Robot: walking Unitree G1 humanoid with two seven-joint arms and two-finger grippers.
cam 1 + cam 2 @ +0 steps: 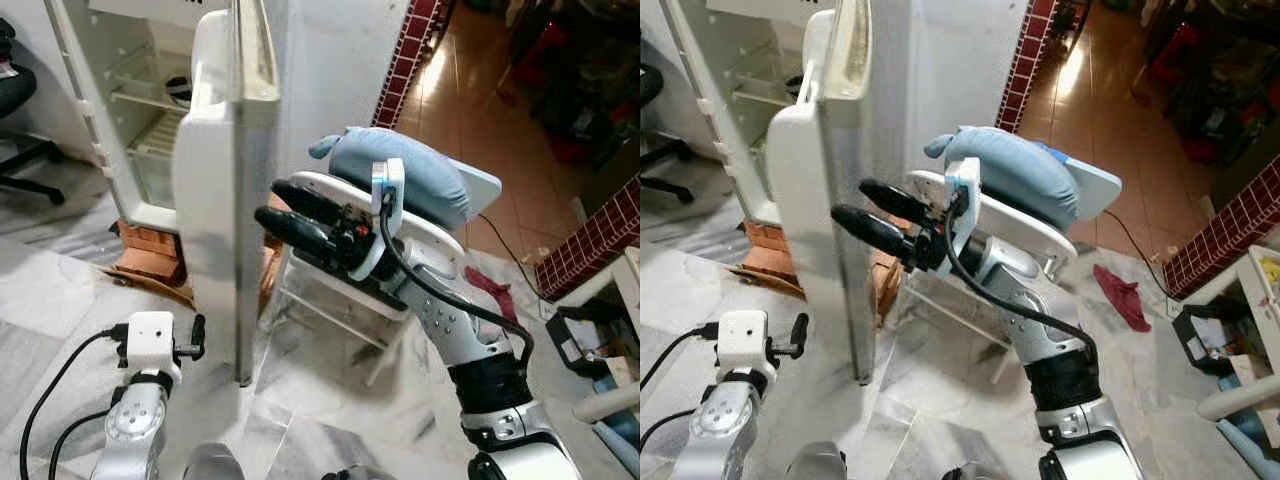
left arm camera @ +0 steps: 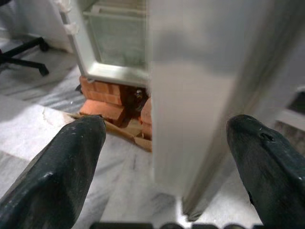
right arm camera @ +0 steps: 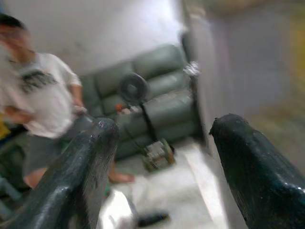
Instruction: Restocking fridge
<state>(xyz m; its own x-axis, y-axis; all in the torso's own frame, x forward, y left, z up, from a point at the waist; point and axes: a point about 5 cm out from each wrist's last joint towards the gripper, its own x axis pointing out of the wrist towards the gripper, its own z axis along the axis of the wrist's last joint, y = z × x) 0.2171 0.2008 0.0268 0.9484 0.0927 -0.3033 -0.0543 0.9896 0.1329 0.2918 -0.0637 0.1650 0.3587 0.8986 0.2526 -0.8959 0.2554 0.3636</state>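
The white fridge (image 1: 150,110) stands open at the back left, with shelves and a clear drawer inside. Its door (image 1: 225,180) is swung out edge-on toward me. My right gripper (image 1: 268,200) is raised just right of the door's edge, open and empty, its fingers (image 1: 875,232) pointing left at the door. In the right wrist view the open fingers (image 3: 90,157) frame a blurred room. My left gripper (image 1: 195,340) is low by the floor, left of the door's bottom corner. It is open, and its fingers (image 2: 71,157) straddle the door's lower edge at a distance.
A white chair (image 1: 440,245) with a blue cushion (image 1: 400,180) stands right behind my right arm. Red bricks (image 1: 150,250) prop up the fridge. An office chair base (image 1: 25,160) is at far left and a red cloth (image 1: 495,290) lies on the floor. A person (image 3: 38,90), a sofa (image 3: 157,76) and a fan (image 3: 133,88) appear in the right wrist view.
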